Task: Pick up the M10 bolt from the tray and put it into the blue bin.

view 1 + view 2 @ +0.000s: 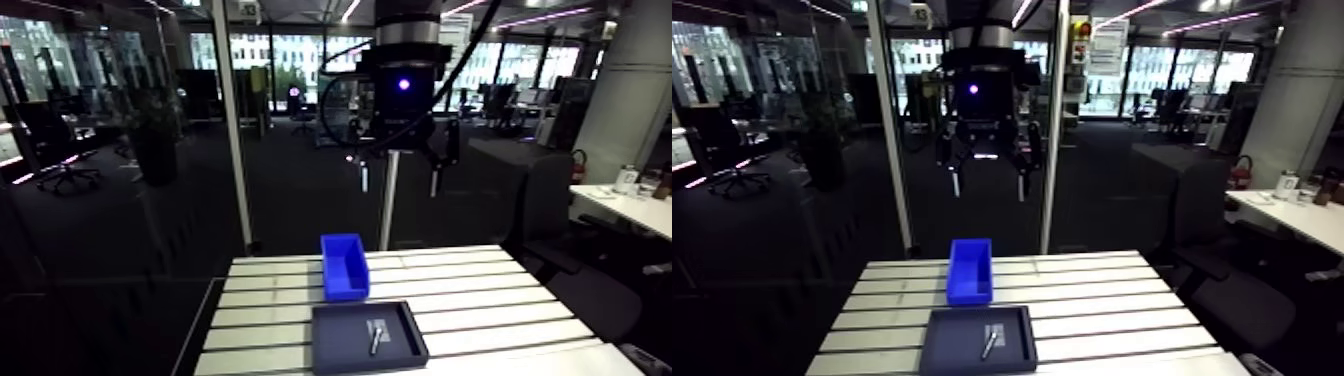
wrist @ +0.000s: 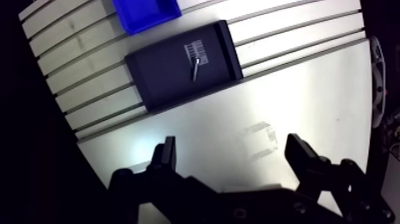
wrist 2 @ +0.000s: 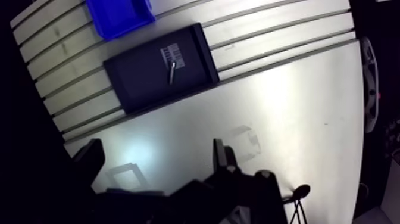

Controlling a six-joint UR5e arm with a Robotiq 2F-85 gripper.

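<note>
One slotted table (image 1: pixel 480 300), dark tray (image 1: pixel 338 342), blue bin (image 1: pixel 345 284)

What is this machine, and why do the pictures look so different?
It is a robot arm. Its grabbing part, the tool, has two black fingers, open and holding nothing. Two pictures come from a camera standing apart from the arm, facing the tool and the table. The other two come from a camera at the wrist, looking past the fingers. On the metal table lies a dark tray with a small bolt in it. Beside the tray stands a blue bin, where the bolt should go.
</note>
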